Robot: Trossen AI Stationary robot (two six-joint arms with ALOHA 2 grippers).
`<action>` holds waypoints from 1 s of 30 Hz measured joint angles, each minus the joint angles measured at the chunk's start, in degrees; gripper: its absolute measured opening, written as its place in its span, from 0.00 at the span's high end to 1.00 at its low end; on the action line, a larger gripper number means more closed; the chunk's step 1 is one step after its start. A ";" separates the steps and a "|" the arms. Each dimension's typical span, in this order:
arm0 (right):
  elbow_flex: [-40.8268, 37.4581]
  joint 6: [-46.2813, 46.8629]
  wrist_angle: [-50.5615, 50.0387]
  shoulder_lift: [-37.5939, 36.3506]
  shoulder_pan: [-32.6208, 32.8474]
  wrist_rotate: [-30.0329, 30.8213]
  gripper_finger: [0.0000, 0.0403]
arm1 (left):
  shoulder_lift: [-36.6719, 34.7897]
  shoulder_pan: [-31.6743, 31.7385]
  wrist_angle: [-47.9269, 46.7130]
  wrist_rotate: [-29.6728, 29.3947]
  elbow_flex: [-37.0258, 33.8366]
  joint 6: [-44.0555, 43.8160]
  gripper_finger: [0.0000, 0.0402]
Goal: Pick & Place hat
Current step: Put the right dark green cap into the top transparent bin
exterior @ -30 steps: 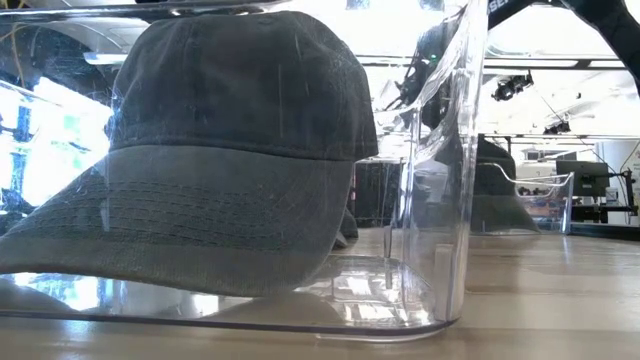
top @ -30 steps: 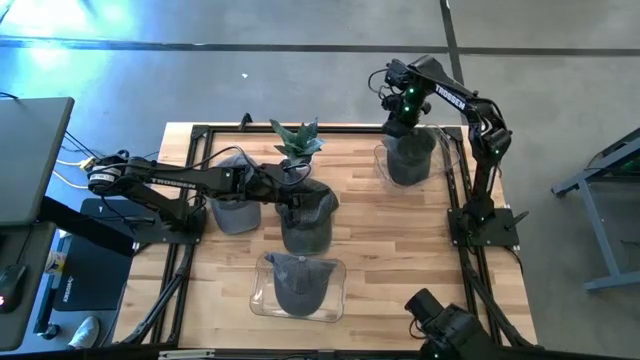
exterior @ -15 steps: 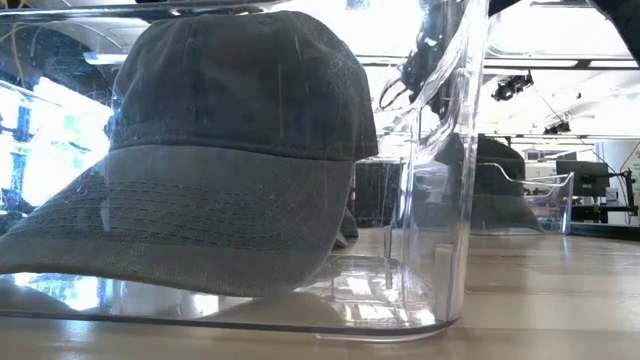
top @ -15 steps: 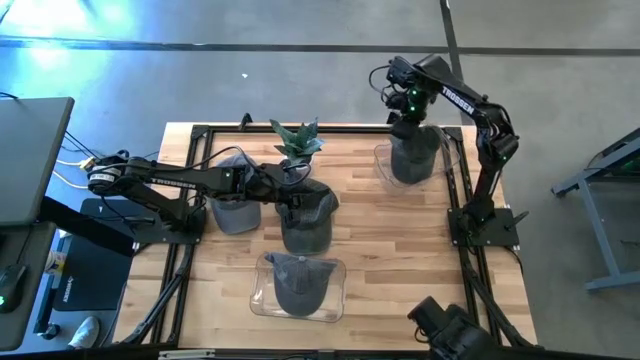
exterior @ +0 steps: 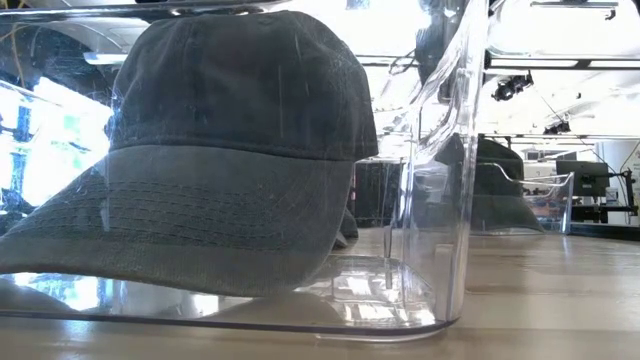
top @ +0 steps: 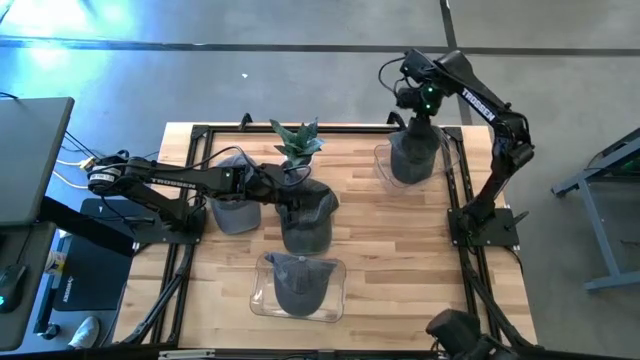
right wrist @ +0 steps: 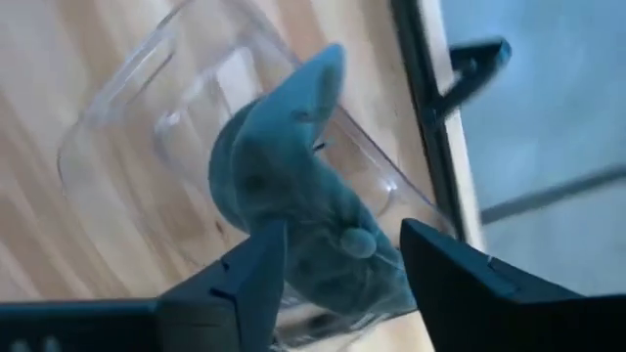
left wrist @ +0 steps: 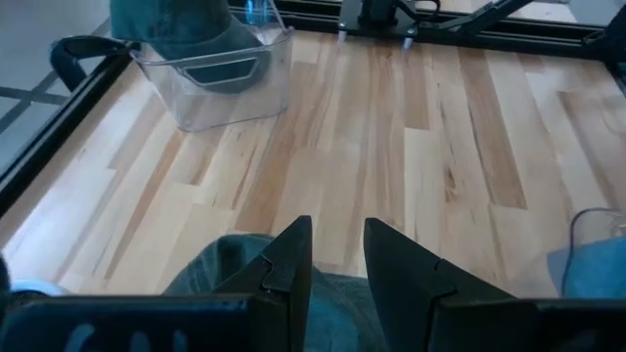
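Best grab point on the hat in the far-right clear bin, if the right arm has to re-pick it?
Take the crown near the top button, coming from straight above. The hat stands in the clear bin with its crown bulging above the walls, which block any sideways approach. The right end effector hangs open just above the crown, already lined up. A pinch on the soft fabric there looks workable, I think.

A plant stands at the table's back edge. Beside and before it lie two hats, with another hat in a bin at the front. Right of the plant, a fourth hat sits in a second bin.
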 joint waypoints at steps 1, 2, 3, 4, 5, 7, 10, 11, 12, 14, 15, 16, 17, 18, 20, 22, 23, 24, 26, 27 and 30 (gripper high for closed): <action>0.00 -2.72 -0.05 -0.16 0.34 0.01 0.48 | 0.00 0.00 0.00 0.53 0.00 0.00 0.77; 0.00 -5.18 0.04 -0.26 0.79 0.19 0.48 | 0.00 0.00 -0.02 0.70 0.00 0.17 0.77; 0.00 -7.68 0.02 -0.26 1.21 0.70 0.47 | 0.00 0.00 0.00 0.87 0.00 0.41 0.77; -0.12 -9.89 0.01 -0.26 1.57 1.77 0.47 | 0.03 0.00 -0.02 1.08 0.00 0.47 0.77; -0.58 -11.43 0.36 -0.26 1.97 3.40 0.47 | 0.38 0.00 0.13 1.26 0.00 0.50 0.77; -2.39 -13.27 0.96 -0.26 2.58 7.43 0.48 | 1.41 0.00 0.33 2.12 0.00 0.53 0.77; -7.29 -15.25 1.35 -0.26 2.61 11.67 0.49 | 2.22 0.00 0.16 3.55 -0.15 0.59 0.77; -9.02 -15.52 1.62 -0.26 2.61 13.49 0.49 | 2.64 0.00 0.45 4.08 -0.03 0.70 0.77; -10.63 -15.58 2.59 -0.24 2.64 15.82 0.49 | 2.98 0.00 0.17 4.68 -0.02 1.23 0.77; -12.96 -15.83 4.98 -0.24 2.74 19.86 0.48 | 3.92 0.00 0.03 5.92 -0.09 2.21 0.77; -13.78 -16.17 5.84 -0.24 2.72 20.72 0.48 | 4.42 0.00 0.14 6.60 -0.09 2.79 0.77; -14.35 -16.60 5.94 -0.24 2.74 20.97 0.48 | 4.74 0.00 0.00 7.02 -0.09 3.04 0.77; -14.60 -17.46 5.86 -0.22 2.74 20.27 0.47 | 4.87 0.00 -0.08 7.36 -0.09 3.06 0.77; -14.74 -18.54 5.97 -0.22 2.77 19.05 0.47 | 4.87 0.00 -0.03 7.94 -0.09 3.04 0.77; -14.74 -19.82 7.23 -0.22 2.78 16.79 0.47 | 4.85 -0.02 0.50 8.20 -0.09 3.12 0.77; -14.67 -20.03 9.30 -0.22 2.53 14.36 0.48 | 4.85 -0.01 0.54 8.18 -0.09 3.21 0.77; -14.62 -20.05 9.88 -0.22 2.28 12.27 0.48 | 4.85 0.00 0.65 8.18 -0.09 3.21 0.77; -14.62 -20.06 9.94 -0.22 2.05 10.23 0.48 | 4.85 0.00 0.74 8.18 -0.09 3.21 0.77; -14.88 -19.49 9.57 -0.22 1.73 6.36 0.49 | 4.85 0.00 0.78 8.18 -0.09 3.21 0.77; -15.08 -19.23 9.03 -0.22 1.71 5.61 0.50 | 4.85 0.00 0.74 8.18 -0.09 3.21 0.77; -15.11 -19.07 7.26 -0.22 1.58 4.13 0.54 | 4.85 0.00 0.76 8.17 -0.09 3.21 0.77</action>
